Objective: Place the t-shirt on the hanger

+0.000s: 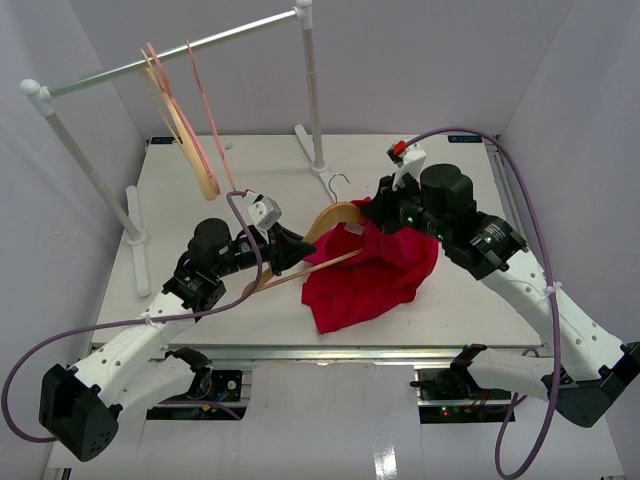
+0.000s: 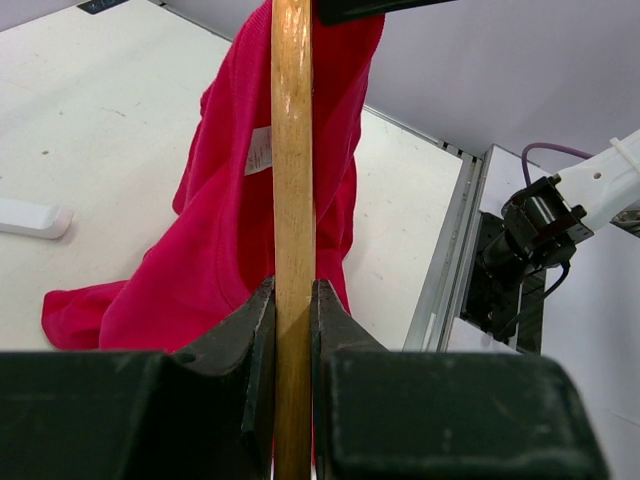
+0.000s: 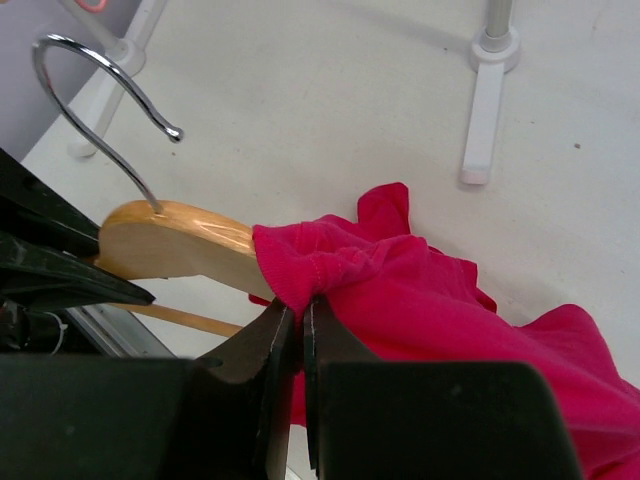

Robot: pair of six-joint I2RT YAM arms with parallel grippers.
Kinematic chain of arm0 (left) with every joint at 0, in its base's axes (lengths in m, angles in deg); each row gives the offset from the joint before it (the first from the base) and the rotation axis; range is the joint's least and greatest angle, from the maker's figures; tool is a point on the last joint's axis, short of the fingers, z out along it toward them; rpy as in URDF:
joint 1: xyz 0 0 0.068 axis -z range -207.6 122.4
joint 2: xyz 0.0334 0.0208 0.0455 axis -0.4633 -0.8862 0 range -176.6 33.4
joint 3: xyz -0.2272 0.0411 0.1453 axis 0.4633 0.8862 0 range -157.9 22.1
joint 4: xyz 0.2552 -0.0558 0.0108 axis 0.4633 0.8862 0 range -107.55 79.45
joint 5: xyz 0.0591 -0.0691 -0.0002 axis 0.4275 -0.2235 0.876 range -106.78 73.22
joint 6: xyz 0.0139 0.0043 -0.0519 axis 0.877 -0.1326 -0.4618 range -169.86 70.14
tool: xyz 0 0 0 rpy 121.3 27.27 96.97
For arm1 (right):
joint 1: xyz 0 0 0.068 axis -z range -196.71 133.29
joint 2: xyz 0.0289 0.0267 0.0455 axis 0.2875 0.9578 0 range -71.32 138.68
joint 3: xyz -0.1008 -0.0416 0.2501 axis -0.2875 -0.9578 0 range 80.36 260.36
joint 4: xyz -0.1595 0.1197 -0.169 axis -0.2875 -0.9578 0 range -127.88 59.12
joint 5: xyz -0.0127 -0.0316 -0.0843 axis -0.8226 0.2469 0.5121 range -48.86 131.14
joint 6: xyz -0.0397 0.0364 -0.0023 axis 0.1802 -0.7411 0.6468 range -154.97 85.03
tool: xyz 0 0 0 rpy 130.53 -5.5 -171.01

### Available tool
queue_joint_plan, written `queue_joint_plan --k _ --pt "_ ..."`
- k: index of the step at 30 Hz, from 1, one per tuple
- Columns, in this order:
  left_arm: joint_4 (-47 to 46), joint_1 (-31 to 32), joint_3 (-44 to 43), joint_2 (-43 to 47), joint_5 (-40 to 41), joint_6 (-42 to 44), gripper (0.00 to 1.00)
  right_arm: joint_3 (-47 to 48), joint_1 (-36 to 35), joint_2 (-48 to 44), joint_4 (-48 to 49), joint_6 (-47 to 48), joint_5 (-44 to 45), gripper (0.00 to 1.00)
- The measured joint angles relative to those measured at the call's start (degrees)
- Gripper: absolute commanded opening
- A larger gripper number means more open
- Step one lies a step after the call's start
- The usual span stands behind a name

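1. The left end effector [image 2: 293,290] is closed on the hanger [image 1: 336,214]. Its jaws are clamped on the curved shoulder arm, and the hanger appears to be held tilted above the surface [image 1: 455,300].
2. The t-shirt [image 1: 375,275] is bunched at the hanger's far arm. Only a fold is drawn over that arm's end, and the rest sags below the hanger. Its white label [image 2: 260,150] lies just beside the arm.
3. The right end effector [image 3: 300,310] is closed on the red hem, right at the end of the hanger's arm.
4. The fold could be dragged off if the hem is pulled away from the hanger rather than along it. Only a thin pinch of cloth is held, so it could slip out.
5. The hanger could twist in the left grip, since the shoulder arm is held at one spot only.
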Motion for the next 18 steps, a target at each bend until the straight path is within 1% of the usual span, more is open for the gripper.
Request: queue_joint_plan --k 7,11,12,15,16,18 --pt "-7.82 2.28 4.10 -0.80 2.65 -0.53 0.00 -0.22 -1.00 -1.03 2.81 -1.81 -2.66 0.08" --pt "-15.69 3.43 7.63 -1.75 3.34 -1.03 0.00 -1.37 -2.08 -1.64 5.03 -1.96 -2.81 0.08" --pt "-17.56 3.60 8.59 -2.16 3.44 -1.10 0.00 -1.88 -2.36 -1.68 5.69 -1.96 -2.86 0.09" --pt "-22.76 3.86 11.08 -3.94 3.50 -1.55 0.00 -3.77 -3.63 -1.72 7.48 -1.96 -2.95 0.19" --pt "-24.68 3.86 12.06 -4.40 3.48 -1.96 0.00 -4.47 -4.15 -1.72 7.89 -1.94 -2.95 0.27" --pt "-27.76 3.86 13.93 -4.77 3.36 -2.68 0.00 -5.94 -4.99 -1.89 8.67 -2.03 -3.05 0.36"
